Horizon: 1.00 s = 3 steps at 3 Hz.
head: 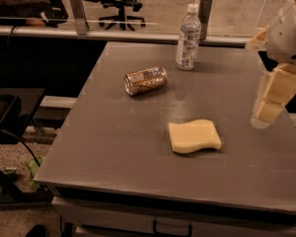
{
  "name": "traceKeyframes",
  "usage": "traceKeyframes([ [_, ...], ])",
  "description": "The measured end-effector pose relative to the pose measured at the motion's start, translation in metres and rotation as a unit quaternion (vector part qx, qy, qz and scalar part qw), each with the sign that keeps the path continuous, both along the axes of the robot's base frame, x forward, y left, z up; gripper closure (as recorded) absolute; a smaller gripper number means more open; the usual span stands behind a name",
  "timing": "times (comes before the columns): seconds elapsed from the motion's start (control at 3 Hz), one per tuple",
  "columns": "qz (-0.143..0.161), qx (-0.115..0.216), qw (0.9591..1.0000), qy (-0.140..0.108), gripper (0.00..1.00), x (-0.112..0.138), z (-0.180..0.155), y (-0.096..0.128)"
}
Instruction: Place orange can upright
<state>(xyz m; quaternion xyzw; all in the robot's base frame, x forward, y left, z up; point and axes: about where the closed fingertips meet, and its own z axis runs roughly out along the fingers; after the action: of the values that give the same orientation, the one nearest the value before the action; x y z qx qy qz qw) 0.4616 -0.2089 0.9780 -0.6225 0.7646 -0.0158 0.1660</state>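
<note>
The orange can (145, 80) lies on its side on the grey table (113, 147), left of centre towards the back, with its silver end facing left. My gripper (267, 111) hangs over the table's right edge. It is far to the right of the can, nowhere near touching it, and holds nothing that I can see.
A clear water bottle (189, 36) with a white cap stands upright at the back of the table, right of the can. A yellow sponge (195, 136) lies flat in the middle, between the can and the gripper. Office chairs stand behind a glass partition beyond the table.
</note>
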Motion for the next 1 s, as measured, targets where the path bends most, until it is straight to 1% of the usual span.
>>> traceKeyframes([
  [0.33,0.051,0.014,0.9986,0.008,0.0,0.046,-0.012,0.023],
  [0.67,0.086,0.016,0.9961,0.009,0.0,0.073,-0.02,0.043],
  [1.0,0.128,0.012,0.9918,0.005,0.0,0.098,-0.026,0.071],
])
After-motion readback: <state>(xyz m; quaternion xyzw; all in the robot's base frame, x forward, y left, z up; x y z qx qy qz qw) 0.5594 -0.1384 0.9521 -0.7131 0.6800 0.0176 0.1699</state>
